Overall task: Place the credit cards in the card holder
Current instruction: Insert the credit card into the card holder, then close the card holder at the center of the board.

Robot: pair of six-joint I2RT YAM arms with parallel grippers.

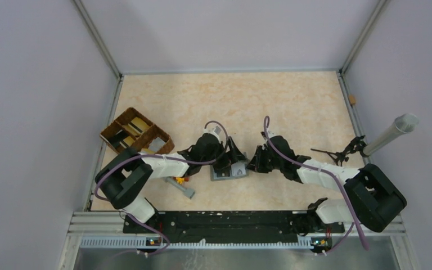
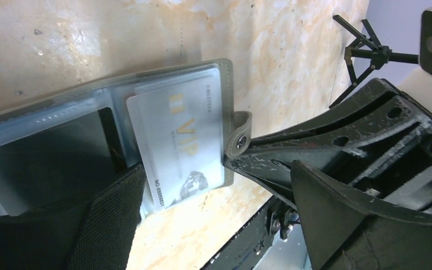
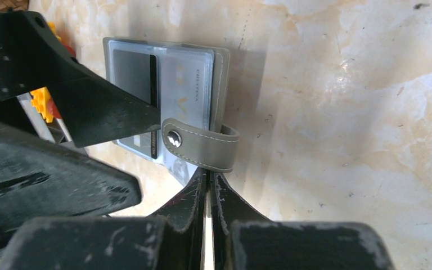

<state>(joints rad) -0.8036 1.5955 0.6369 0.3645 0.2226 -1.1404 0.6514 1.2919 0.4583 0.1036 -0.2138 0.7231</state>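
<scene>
The grey card holder (image 1: 230, 170) (image 2: 225, 73) (image 3: 220, 73) lies open on the table between both arms. A pale gold VIP card (image 2: 177, 146) (image 3: 183, 95) sits in its clear pocket, its lower end sticking out. A dark card (image 2: 50, 163) (image 3: 132, 70) fills the neighbouring pocket. My left gripper (image 1: 229, 153) (image 2: 225, 225) stands open over the holder, one finger (image 3: 101, 109) lying across its left half. My right gripper (image 1: 252, 162) (image 3: 209, 175) is shut, its tips against the lower edge of the snap strap (image 2: 240, 135) (image 3: 202, 147). Whether they pinch it is unclear.
A brown woven tray (image 1: 118, 125) at the left holds tan and dark cards (image 1: 138, 126). An orange toy brick (image 1: 179, 180) (image 3: 42, 101) and a grey strip (image 1: 185, 189) lie near the left arm. A black stand (image 1: 337, 153) (image 2: 371, 53) and a mesh tube (image 1: 394, 132) are at the right.
</scene>
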